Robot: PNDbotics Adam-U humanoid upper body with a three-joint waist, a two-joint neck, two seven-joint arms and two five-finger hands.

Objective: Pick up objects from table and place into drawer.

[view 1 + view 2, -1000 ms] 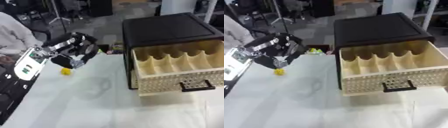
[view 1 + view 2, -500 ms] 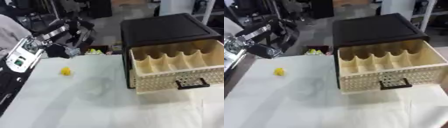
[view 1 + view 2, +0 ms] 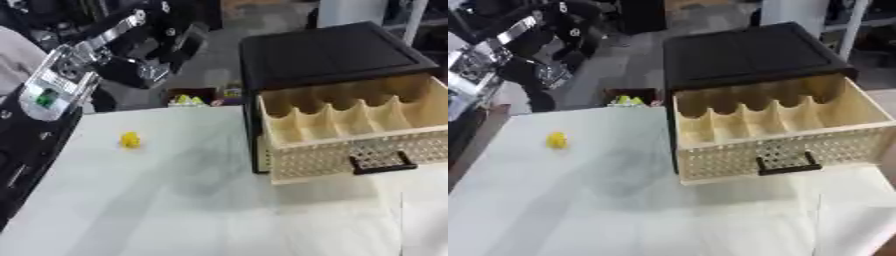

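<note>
small yellow object (image 3: 130, 140) near table's (image 3: 175, 210) left edge | drawer (image 3: 354, 132) pulled out, right | left hand (image 3: 144, 70) raised beyond far edge, grip unclear

left robot hand (image 3: 149, 55) risen off table (now above far edge)

left arm (image 3: 83, 65): black housings joined by silver links | forearm panel (image 3: 54, 90): pale silver-white, a small green mark seen on it | left hand (image 3: 166, 37): black, blurred, round pale fastener spots seen | lower arm segment (image 3: 26, 155): black, at view's left edge
</note>
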